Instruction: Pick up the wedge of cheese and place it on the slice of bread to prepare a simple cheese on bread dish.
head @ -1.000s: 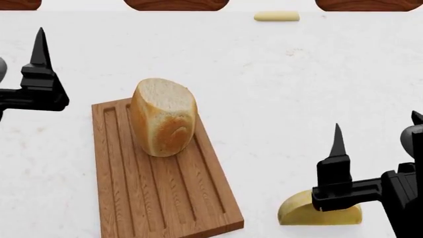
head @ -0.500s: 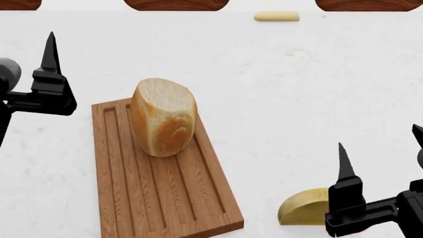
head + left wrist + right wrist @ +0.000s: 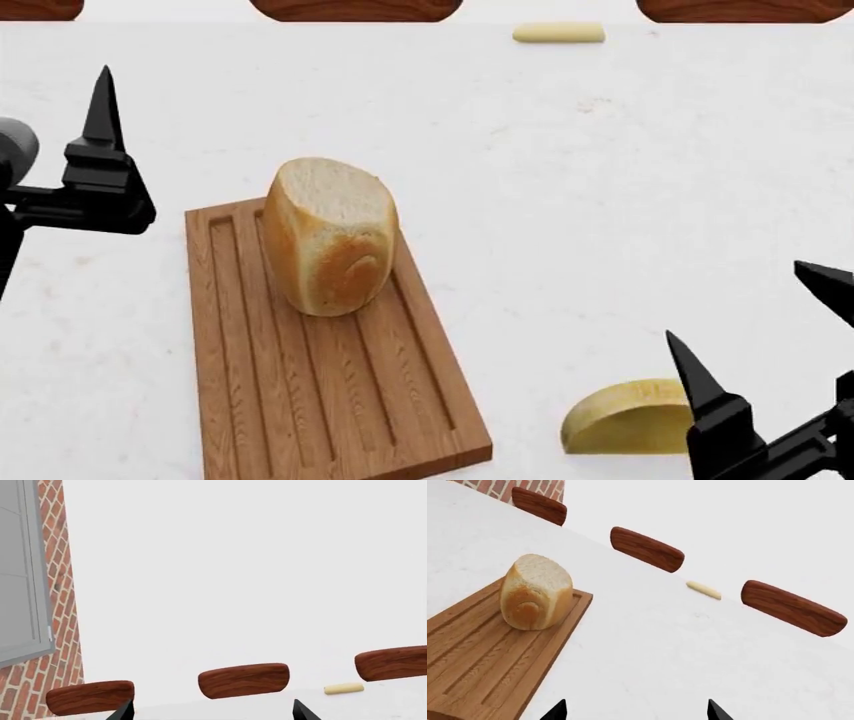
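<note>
The white bench is carrying a ridged wooden board toward its near-left part, running from the near edge back toward the middle. The bread is standing upright on the far end of the board, its creamy cut face turned up and toward the far edge, its golden-brown crust facing the near edge. The right wrist view is showing the same bread seated on the board, with bare bench beyond it.

The cheese is lying flat on the bench near the near-right corner, well apart from the board, its curved rind turned toward the far edge and its flat cut side toward the near edge. The right tool is hanging at the near-right corner, just beside the cheese on its right side, with its two black fingers spread wide apart and holding nothing; one finger is partly overlapping the cheese's right end in the head view, and contact cannot be told. In the right wrist view only the two fingertips are showing, set well apart.

The left tool is hovering over the left edge of the bench, beside the board's far-left corner, pointing level toward the far edge. Only one of its fingers is visible in the head view, but the left wrist view is showing two tips spread apart with nothing between them.

A small pale bar is lying at the far edge, with brown chair backs lining that edge.
</note>
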